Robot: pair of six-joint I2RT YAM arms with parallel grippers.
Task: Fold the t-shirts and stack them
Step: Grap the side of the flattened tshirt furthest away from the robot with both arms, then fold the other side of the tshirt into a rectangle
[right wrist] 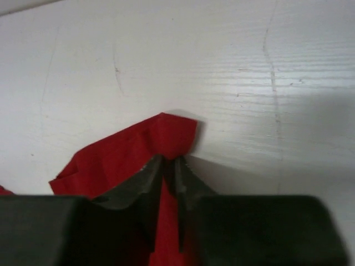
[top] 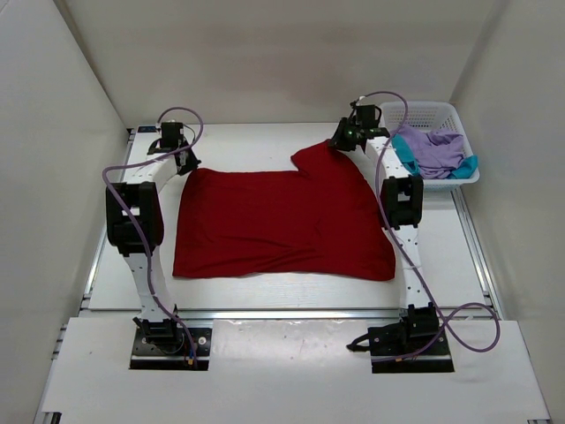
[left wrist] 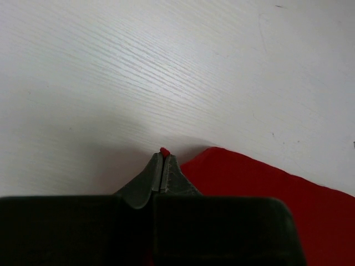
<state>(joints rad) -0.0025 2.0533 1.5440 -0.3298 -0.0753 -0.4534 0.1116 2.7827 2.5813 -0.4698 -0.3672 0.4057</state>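
The dark red t-shirt (top: pixel 282 221) lies spread flat on the white table. My left gripper (top: pixel 187 163) is shut on its far left corner; a tip of red cloth (left wrist: pixel 165 151) sticks out past the closed fingers in the left wrist view. My right gripper (top: pixel 340 141) is shut on the far right corner, with bunched red cloth (right wrist: pixel 169 136) between the fingers. The lavender t-shirt (top: pixel 433 150) and the teal t-shirt (top: pixel 406 155) lie crumpled in the basket.
The white mesh basket (top: pixel 459 119) stands at the far right of the table. White walls enclose the table on three sides. Purple cables run along both arms.
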